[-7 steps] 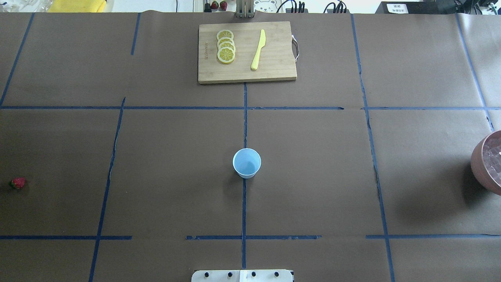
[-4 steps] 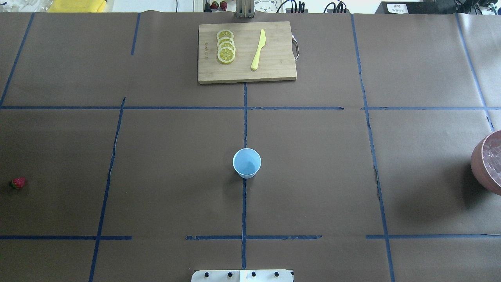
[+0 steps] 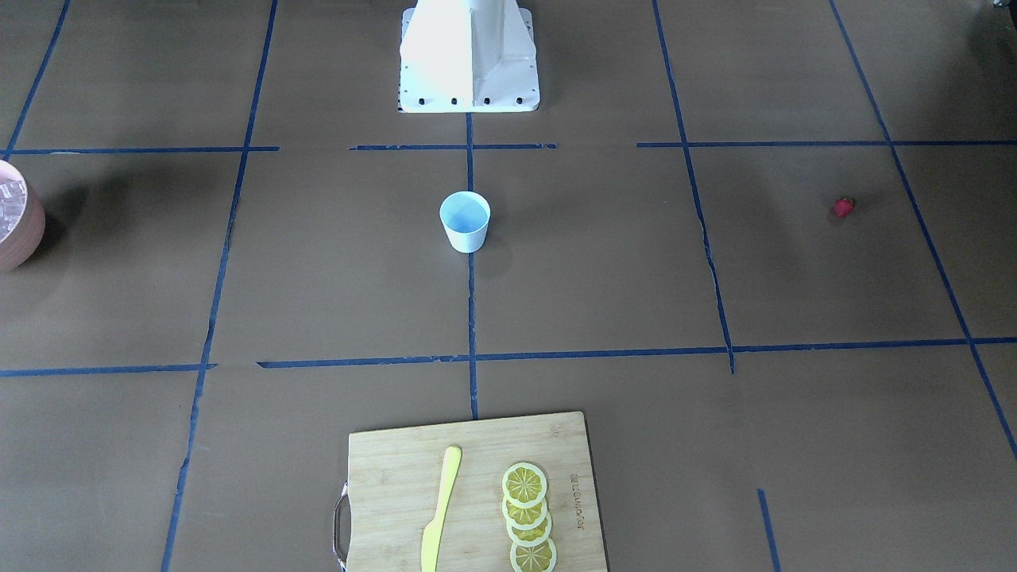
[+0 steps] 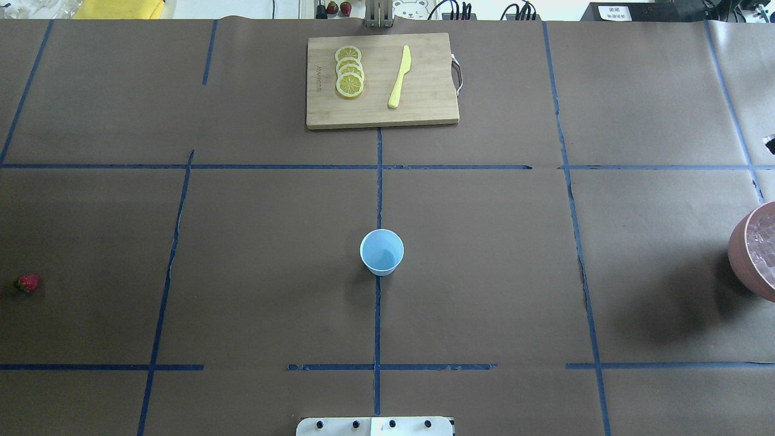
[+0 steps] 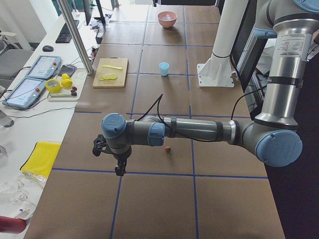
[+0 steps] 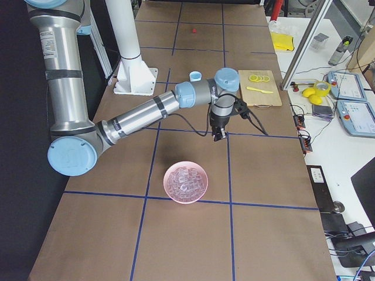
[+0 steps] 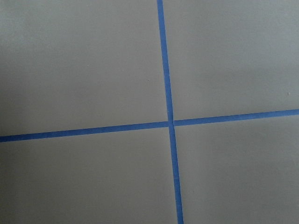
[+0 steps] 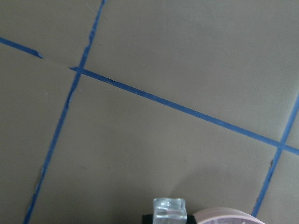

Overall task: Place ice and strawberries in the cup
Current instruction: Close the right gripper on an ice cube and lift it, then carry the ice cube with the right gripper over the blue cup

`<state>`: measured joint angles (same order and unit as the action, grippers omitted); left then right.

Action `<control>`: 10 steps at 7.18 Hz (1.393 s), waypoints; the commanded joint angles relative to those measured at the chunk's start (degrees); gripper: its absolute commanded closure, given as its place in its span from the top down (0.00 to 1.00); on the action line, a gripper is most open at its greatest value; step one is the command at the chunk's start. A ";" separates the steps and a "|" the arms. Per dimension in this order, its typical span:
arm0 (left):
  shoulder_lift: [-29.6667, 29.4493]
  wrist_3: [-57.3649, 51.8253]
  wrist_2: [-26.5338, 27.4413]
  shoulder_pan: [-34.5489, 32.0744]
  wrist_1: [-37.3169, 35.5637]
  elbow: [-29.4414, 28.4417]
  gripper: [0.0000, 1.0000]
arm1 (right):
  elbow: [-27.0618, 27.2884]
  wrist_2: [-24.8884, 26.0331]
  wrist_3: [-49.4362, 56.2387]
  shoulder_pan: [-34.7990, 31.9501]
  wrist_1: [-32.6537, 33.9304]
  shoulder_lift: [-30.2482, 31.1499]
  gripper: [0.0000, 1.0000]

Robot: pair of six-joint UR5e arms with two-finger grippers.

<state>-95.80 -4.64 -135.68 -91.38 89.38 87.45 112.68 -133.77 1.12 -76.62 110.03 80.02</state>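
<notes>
The right end effector (image 6: 218,134) hangs above the bench (image 4: 242,242) near its right end, its fingers clamped on one small clear ice cube (image 8: 170,209) — the right wrist view shows that cube at its lower border, with the rim of the pinkish-brown round bowl (image 4: 740,257) just beside it. The bowl stands at the bench's right end, heaped with more clear ice cubes (image 6: 186,180), and the end effector is off to its far-edge side, not over it. The left end effector (image 5: 119,168) hangs high over a crossing of blue tape lines near the bench's left end. It shows only in the side view, so I cannot tell whether its fingers are apart or together. The small red strawberry (image 4: 28,283) lies on the brown paper near that left end, apart from the left end effector. The small light blue plastic cup (image 4: 382,252) stands upright mid-bench on the centre tape line — well apart from both strawberry and bowl. A bamboo cutting board (image 4: 424,109) lies at the middle of the far edge, carrying a row of overlapping yellow lemon slices (image 4: 349,72) and a yellow plastic knife (image 4: 399,77).
</notes>
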 commanded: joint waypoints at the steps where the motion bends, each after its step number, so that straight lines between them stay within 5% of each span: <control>1: 0.00 0.07 -0.02 0.15 0.00 0.00 1.00 | 0.08 -1.06 -18.14 8.80 3.70 -12.55 0.00; 5: 0.00 0.16 -0.02 0.68 0.00 -0.18 1.00 | -0.88 11.11 -47.20 32.09 3.35 -27.08 0.00; 7: 0.09 0.07 0.06 0.68 0.00 -0.35 1.00 | -8.58 17.99 -56.71 41.69 2.30 -36.48 0.01; 10: 0.09 -0.02 0.06 0.68 0.00 -0.53 1.00 | -15.89 22.05 -62.90 47.17 -3.50 -39.58 0.01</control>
<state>-95.72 -4.63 -135.62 -90.71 89.42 87.02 100.11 -113.21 -60.50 -31.03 108.01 42.02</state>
